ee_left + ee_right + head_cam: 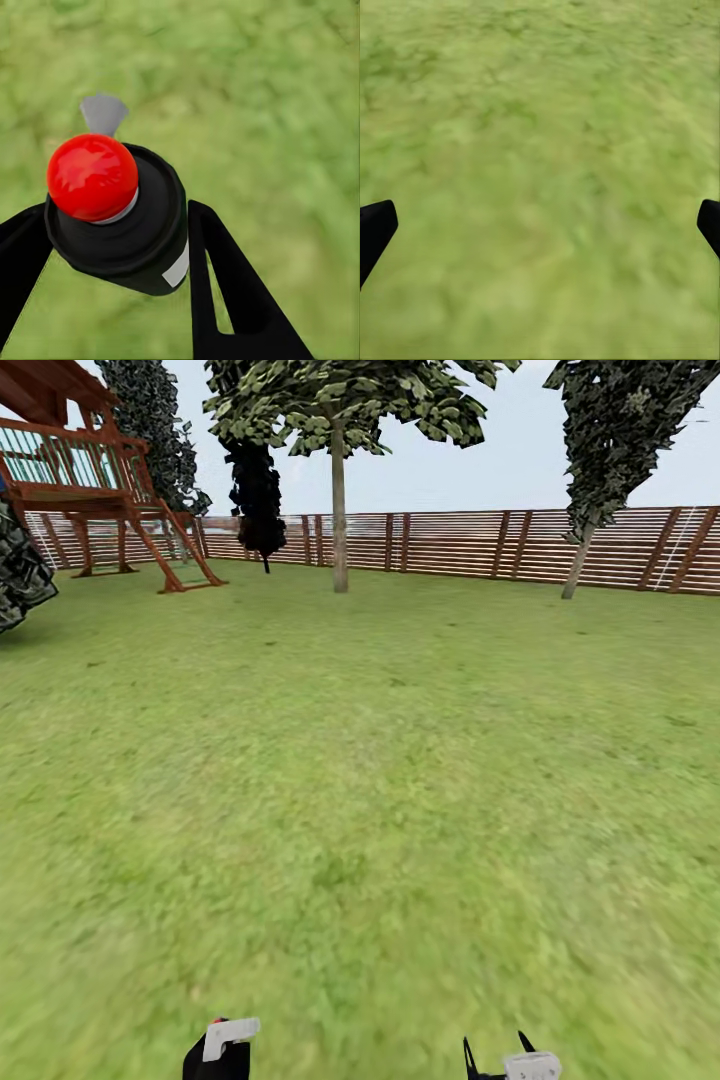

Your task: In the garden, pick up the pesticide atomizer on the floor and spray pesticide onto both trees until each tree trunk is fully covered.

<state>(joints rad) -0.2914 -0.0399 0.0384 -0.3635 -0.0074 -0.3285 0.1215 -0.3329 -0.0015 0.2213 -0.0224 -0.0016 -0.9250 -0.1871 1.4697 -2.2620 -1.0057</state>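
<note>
My left gripper [120,225] is shut on the pesticide atomizer [146,247], a black bottle with a red cap, a grey nozzle and a white label. Both show at the bottom edge of the head view, the atomizer [230,1038] in the left gripper [220,1052]. My right gripper [495,1048] stands open over bare grass, and the right wrist view shows its fingers [375,229] far apart. Two trees stand far ahead by the fence: one with a straight grey-tan trunk [340,530], another with a leaning trunk [577,565]. No spray cloud is in the air.
Green lawn [360,780] stretches ahead to a brown slatted fence [450,542]. A wooden play structure [100,490] stands at the back left, a dark narrow tree [258,500] near it, and a dark bush [15,575] at the left edge.
</note>
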